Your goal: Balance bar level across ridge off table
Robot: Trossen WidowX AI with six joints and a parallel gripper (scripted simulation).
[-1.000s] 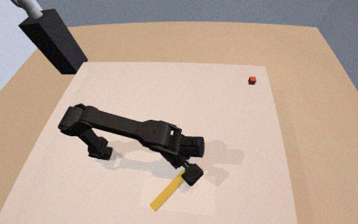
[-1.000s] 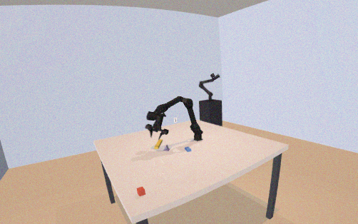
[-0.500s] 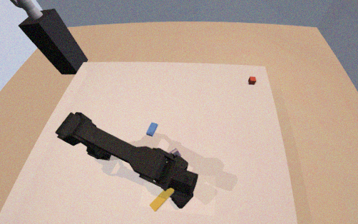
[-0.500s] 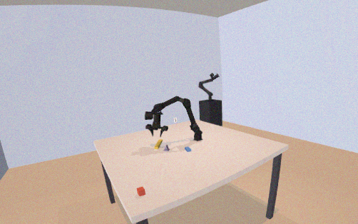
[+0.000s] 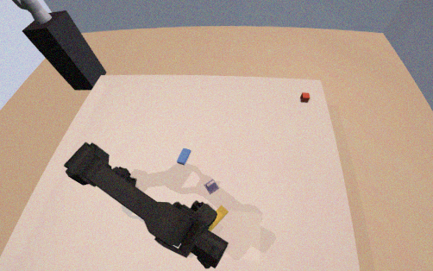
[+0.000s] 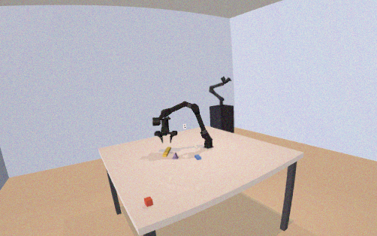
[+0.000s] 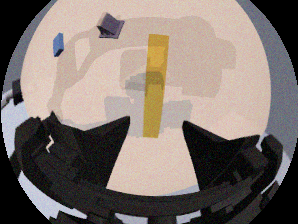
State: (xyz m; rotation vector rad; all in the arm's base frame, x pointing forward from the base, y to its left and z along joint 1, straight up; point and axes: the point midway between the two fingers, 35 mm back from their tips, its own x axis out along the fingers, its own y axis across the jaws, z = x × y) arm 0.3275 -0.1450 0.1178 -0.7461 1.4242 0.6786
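Looks like straight down to the yellow bar (image 5: 221,214) (image 6: 167,152) (image 7: 155,90), long axis running between the gripper (image 6: 167,142) (image 7: 156,121) fingers, not across; spread wide, pinching nothing.

Above the yellow bar, the arm (image 5: 125,190) (image 6: 176,108) is matte black, with chunky angular joints and tapering fingers.

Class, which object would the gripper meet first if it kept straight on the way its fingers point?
Probably the yellow bar, lying below the open gripper, though depth is unclear.
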